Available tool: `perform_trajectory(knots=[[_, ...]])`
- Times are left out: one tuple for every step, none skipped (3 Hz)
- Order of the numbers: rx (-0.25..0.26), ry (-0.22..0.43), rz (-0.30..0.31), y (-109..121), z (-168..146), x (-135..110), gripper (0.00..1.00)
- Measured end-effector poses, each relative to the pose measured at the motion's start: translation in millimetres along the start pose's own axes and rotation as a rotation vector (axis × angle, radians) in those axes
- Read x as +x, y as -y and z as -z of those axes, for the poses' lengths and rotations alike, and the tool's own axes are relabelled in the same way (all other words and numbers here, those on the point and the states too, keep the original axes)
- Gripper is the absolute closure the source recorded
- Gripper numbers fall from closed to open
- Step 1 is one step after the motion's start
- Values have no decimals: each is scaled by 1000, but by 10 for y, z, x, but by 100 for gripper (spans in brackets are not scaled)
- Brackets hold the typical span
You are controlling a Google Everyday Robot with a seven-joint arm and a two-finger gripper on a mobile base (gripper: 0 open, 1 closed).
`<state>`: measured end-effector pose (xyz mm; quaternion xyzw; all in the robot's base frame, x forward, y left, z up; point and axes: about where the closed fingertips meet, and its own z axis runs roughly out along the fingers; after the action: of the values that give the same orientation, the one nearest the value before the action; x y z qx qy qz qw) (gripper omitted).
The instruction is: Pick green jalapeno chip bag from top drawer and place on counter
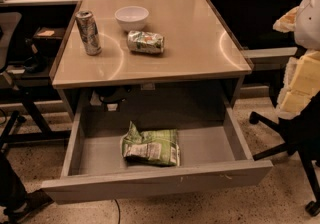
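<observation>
Open top drawer [150,184] with green jalapeno chip bag [150,147] inside; gripper [286,20] right of counter [195,43], grip state unclear

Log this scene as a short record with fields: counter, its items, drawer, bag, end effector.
counter: glossy beige top, carries three items
standing can: left side, upright
crushed can: lying on its side, near the centre
white bowl: behind the crushed can
top drawer: pulled open under the counter
green jalapeno chip bag: lying crumpled on the drawer floor, near the front
end effector: partly in view, right of the counter
task state: bag not yet lifted
</observation>
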<state>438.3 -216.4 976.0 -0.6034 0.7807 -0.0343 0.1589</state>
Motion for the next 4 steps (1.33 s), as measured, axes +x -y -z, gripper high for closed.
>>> perform_trajectory(knots=[[2, 8, 8, 9, -41, -76, 0], [-34, 9, 34, 22, -314, -272, 0], [-89, -16, 43, -39, -620, -476, 0], [-88, -15, 40, -40, -622, -483, 0]])
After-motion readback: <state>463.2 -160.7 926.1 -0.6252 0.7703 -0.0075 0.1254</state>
